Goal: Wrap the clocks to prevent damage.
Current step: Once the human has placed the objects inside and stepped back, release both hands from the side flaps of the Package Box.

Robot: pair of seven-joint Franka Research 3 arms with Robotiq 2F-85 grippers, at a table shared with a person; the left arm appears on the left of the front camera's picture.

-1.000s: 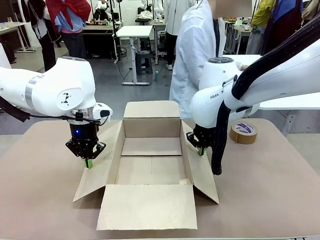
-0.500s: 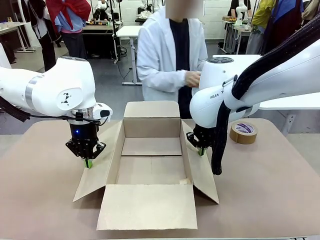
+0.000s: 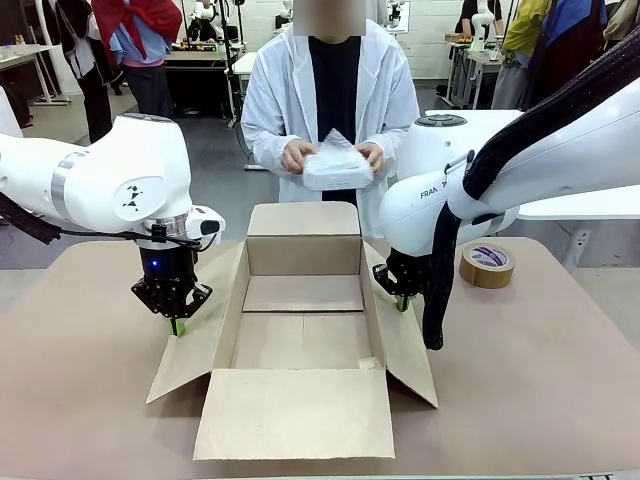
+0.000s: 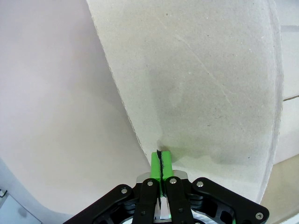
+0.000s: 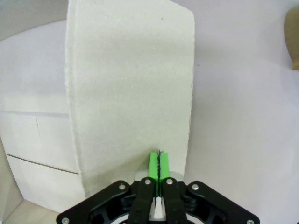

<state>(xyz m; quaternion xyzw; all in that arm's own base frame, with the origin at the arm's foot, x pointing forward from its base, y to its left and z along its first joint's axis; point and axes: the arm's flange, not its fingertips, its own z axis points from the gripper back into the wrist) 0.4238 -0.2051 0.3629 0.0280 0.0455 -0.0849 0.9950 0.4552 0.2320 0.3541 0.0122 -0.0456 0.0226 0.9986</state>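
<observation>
Mid-table: open cardboard box [image 3: 303, 256], bare bottom showing. left gripper [image 3: 176, 326] and right gripper [image 3: 403, 303] both pressed together, tips on side flaps [image 3: 195, 345]. Person's hands [image 3: 297, 155] hold bubble-wrapped clocks [image 3: 336, 168] up beyond box. Tape roll [image 3: 487, 266] off right.

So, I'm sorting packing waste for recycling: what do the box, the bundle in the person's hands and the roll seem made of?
Box: brown cardboard, matte, with folded flaps and crease lines. Bundle: whitish, translucent plastic, probably bubble wrap, crinkled and slightly shiny. Roll: brown tape, likely plastic-backed, with a printed pale face; its finish is too small to tell.
</observation>
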